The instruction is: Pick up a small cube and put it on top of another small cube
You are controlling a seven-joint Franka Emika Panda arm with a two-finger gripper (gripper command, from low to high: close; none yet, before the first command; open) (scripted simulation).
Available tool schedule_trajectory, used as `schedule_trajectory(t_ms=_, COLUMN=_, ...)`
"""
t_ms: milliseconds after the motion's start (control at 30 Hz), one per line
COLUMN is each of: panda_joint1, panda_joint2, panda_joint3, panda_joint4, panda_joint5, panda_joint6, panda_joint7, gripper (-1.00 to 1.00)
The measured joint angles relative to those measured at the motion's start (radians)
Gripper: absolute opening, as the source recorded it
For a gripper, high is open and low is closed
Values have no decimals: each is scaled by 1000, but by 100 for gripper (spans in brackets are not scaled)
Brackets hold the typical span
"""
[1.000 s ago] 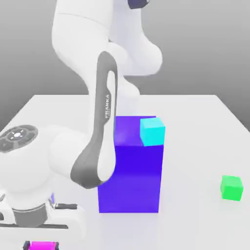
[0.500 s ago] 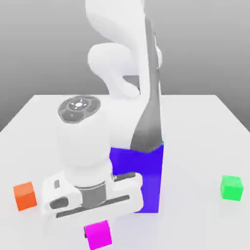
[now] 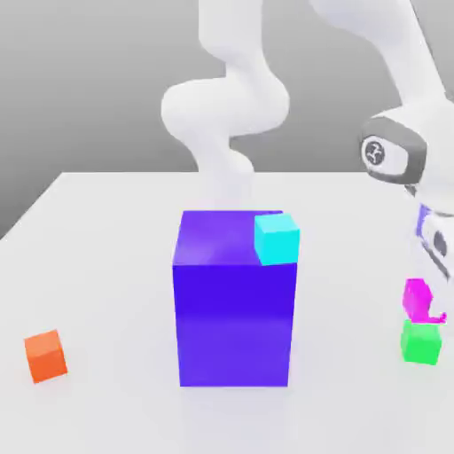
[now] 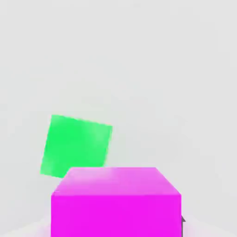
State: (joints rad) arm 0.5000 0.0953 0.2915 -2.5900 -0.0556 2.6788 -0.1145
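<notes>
I have the small plain magenta-pink cube point(image 3: 415, 296) pinched between the closed fingers of my gripper point(image 3: 420, 306), hanging just above the small plain bright green cube point(image 3: 420, 341) on the white table point(image 3: 106, 266). In the hand view green sits off-centre beneath magenta, so I judge alignment comes before lowering.

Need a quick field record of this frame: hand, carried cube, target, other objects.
hand: at the exterior view's right, shut on magenta cube
magenta cube: held just above green cube, not yet set down
green cube: on table, bare top
blue block: table centre, large
cyan cube: on top of blue block, at a corner
orange cube: on table, exterior view's left
</notes>
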Motion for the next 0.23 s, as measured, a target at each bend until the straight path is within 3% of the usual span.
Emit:
schedule_trajectory(t_ms=100, panda_joint1=28, panda_joint2=97, panda_joint3=-39, panda_joint4=2, panda_joint5=-79, panda_joint6=91, panda_joint7=49, gripper=-100)
schedule_trajectory(t_ms=133, panda_joint1=38, panda_joint2=124, panda_joint3=-51, panda_joint4=4, panda_joint5=-99, panda_joint6=115, panda_joint7=62, gripper=100)
schedule_trajectory(t_ms=233, panda_joint1=38, panda_joint2=124, panda_joint3=-51, panda_joint4=4, panda_joint5=-99, panda_joint6=115, panda_joint7=62, gripper=100)
